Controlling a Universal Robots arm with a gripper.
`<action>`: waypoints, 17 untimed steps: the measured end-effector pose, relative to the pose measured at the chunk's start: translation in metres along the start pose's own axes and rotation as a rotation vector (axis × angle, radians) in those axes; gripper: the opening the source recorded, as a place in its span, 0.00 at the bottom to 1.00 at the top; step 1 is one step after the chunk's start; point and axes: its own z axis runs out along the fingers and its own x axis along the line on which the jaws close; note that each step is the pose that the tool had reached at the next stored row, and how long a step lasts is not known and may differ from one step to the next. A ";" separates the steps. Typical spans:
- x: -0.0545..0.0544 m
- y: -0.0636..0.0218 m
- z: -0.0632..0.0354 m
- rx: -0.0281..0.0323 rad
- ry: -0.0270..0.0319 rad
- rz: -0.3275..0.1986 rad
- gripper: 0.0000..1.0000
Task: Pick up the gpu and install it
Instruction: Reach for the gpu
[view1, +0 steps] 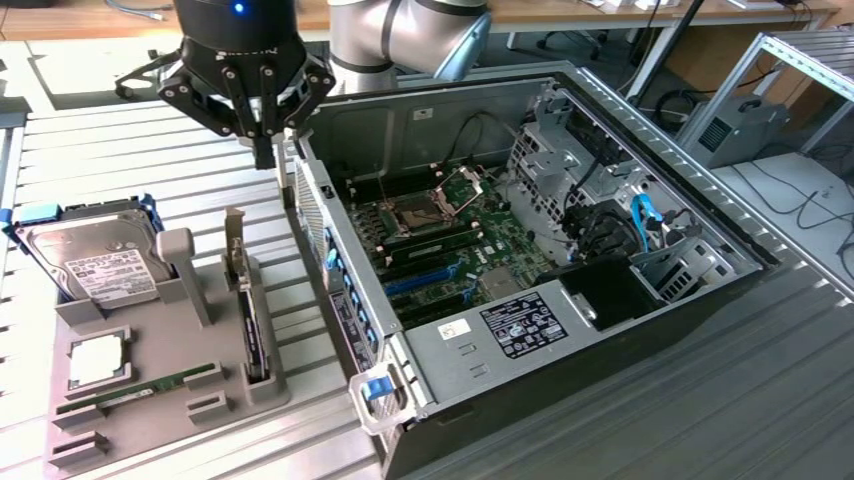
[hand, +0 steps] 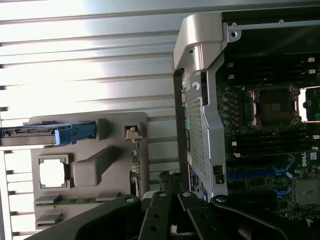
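The gpu (view1: 246, 300) stands on its edge in a slot of the grey holder (view1: 160, 400), silver bracket uppermost, at the exterior view's left. My gripper (view1: 267, 155) hangs above the table behind the holder, close to the open computer case's (view1: 441, 345) far left corner, shut with nothing between its fingers. In the wrist view the gpu (hand: 133, 155) shows edge-on in the holder (hand: 107, 135), just beyond my shut gripper (hand: 170, 177). The motherboard (view1: 454, 240) lies inside the case with blue slots (view1: 424, 280).
The holder also carries a hard drive (view1: 100, 265) with blue clips, a square chip (view1: 96, 360) and a memory stick (view1: 140, 388). The case wall (hand: 200, 115) rises right beside the holder. Cables and a black box (view1: 614, 290) fill the case's far end.
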 end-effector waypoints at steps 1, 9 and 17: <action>0.001 -0.0001 0.0000 0.0000 0.0000 0.000 0.11; 0.006 -0.0004 -0.0002 0.0000 -0.0001 0.000 0.11; 0.010 -0.0008 -0.0003 0.0000 -0.0002 0.000 0.11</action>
